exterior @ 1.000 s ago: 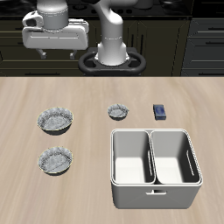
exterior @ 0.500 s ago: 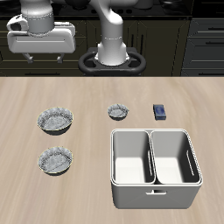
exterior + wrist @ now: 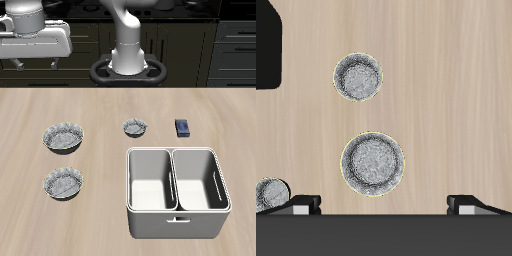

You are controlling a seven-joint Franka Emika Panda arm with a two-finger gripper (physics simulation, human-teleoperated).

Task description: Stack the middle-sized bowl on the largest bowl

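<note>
From the exterior view, the hand hangs high above the back of the desk, clear of everything. The largest bowl sits well below it, and the middle-sized bowl sits farther from the hand, toward the desk's front edge. A tiny bowl and a two-part bin stand off to the side. From the wrist view, the hand is spread wide and holds nothing. The largest bowl lies just beyond its fingertips, and the middle-sized bowl lies farther out.
</note>
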